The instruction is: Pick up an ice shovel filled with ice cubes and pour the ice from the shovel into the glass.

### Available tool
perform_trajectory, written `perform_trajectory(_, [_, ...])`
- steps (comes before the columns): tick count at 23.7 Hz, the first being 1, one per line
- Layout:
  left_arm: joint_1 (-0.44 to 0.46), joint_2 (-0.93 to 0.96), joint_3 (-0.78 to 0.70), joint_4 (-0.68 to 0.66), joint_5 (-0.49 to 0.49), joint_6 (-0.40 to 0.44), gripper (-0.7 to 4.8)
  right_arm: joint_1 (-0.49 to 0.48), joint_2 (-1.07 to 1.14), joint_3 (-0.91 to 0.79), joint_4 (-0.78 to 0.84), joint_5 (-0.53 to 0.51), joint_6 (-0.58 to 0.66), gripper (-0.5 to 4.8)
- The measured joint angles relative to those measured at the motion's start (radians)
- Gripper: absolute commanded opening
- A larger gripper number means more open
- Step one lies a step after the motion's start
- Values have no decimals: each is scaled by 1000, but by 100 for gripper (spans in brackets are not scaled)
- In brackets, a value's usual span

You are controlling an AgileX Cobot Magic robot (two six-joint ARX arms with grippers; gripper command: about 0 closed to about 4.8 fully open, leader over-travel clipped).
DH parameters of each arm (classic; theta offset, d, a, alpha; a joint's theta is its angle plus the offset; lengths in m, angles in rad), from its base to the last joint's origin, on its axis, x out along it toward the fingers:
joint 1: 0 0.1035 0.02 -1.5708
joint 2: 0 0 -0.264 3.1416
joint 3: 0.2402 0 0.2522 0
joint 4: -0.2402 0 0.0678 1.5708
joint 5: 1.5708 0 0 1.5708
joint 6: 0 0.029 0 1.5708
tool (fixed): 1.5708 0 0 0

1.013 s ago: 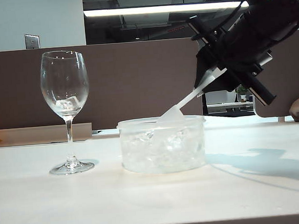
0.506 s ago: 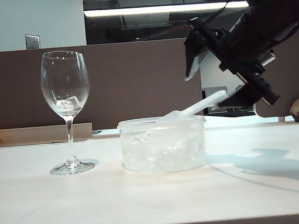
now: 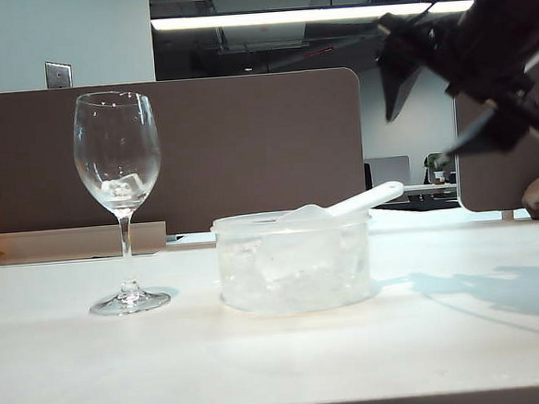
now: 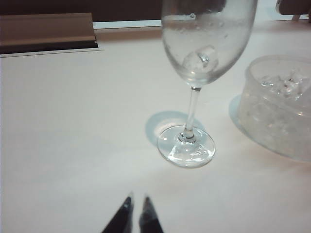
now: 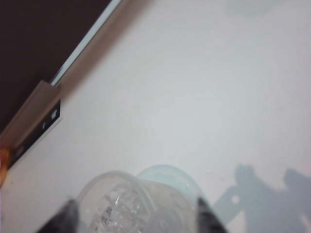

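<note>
The wine glass (image 3: 120, 198) stands upright on the white table (image 3: 262, 360), at about nine o'clock from the round clear tub (image 3: 294, 260) and well apart from it. A few ice cubes (image 3: 120, 186) sit in the bottom of the glass bowl; the left wrist view shows them as a small glistening lump (image 4: 200, 58) above the stem.

The tub holds a heap of ice. The scoop (image 3: 344, 204) lies across the tub's rim, its bowl resting at the top of the tub and its straight handle sticking out past the rim toward two o'clock, tilted slightly upward. Nothing grips it.

The right gripper (image 3: 448, 106) hangs in the air at about two o'clock from the tub, above and beyond the end of the scoop's handle, clear of it. Its two fingers stand wide apart and hold nothing. In the right wrist view the dark fingertips (image 5: 67, 213) frame the tub (image 5: 116, 204) far below them.

The left gripper (image 4: 137, 206) is low over the table, at about seven o'clock from the glass foot (image 4: 186, 146) in the left wrist view and apart from it. Its two dark tips lie nearly together, with only a thin slit between them, and hold nothing.
</note>
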Motion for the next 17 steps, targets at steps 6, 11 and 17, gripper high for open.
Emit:
perform_trajectory(6, [79, 0, 0, 0, 1, 0, 29, 0, -122, 0, -145, 102, -238, 22])
perform_trajectory(11, [123, 0, 0, 0, 0, 0, 29, 0, -182, -3, -198, 119, -336, -1])
perform_trajectory(17, [132, 0, 0, 0, 0, 0, 29, 0, -270, -3, -219, 119, -484, -1])
